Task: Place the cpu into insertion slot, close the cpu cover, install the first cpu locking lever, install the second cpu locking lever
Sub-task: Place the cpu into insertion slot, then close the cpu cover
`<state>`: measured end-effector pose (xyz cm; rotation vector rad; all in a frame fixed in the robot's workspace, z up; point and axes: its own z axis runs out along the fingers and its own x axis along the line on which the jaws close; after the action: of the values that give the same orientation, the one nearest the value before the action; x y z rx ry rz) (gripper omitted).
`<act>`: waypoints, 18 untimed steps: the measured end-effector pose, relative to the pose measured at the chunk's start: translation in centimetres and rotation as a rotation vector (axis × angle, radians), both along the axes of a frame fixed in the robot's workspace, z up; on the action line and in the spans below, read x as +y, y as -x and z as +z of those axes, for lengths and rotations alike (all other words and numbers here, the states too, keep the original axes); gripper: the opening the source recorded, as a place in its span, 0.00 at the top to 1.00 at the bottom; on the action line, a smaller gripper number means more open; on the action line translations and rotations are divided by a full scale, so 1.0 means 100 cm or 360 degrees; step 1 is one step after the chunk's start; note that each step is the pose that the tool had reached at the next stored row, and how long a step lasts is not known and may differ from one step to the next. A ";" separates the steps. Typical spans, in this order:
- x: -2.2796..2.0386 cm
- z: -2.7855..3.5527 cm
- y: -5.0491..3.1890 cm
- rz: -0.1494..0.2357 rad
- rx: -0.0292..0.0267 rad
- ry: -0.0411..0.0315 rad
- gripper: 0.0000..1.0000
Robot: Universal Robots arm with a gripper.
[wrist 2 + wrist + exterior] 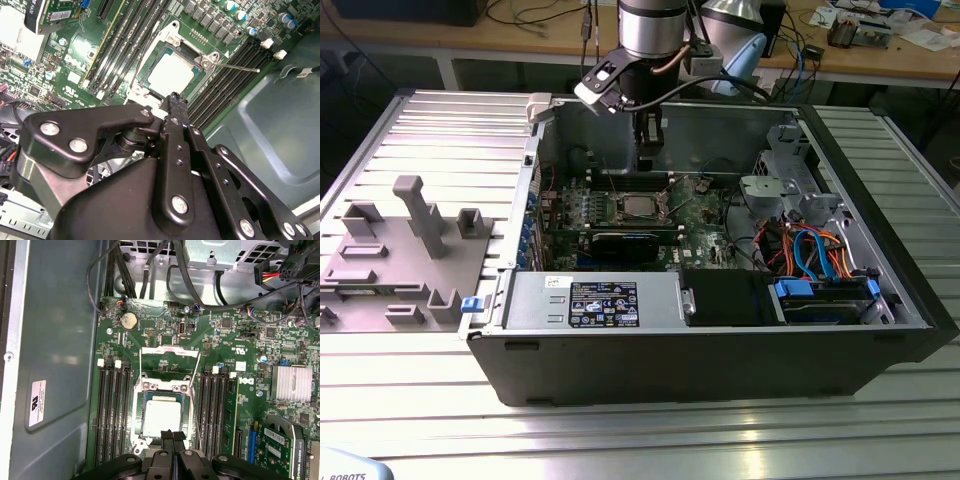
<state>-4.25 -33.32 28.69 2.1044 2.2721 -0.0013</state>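
Pressed together on nothing, the gripper (172,436) hangs close over an edge of the cpu (161,416), which lies seated in the insertion slot (142,410). The cpu cover (169,351) is swung open, off the cpu.

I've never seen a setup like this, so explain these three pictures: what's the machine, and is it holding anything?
A robot arm reaches down into an open computer case lying on a slatted metal table. The exterior view looks on from outside; both wrist views come from cameras riding on the arm. Its hand hovers over the green circuit board, fingers shut, holding nothing that I can see. Right by it the cpu sits in the insertion slot, and the cpu cover stands flipped open.
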 end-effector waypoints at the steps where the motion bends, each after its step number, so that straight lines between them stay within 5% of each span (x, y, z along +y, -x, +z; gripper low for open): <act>1: 0.0000 0.0000 0.0000 0.0000 0.00001 0.0000 0.89; 9: -0.0020 0.0000 -0.0057 -0.0115 0.00002 0.0001 0.89; 18: -0.0022 -0.0001 -0.0127 -0.0119 0.00003 0.0001 0.89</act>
<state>-2.98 -33.54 28.68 2.1873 2.1919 -0.0050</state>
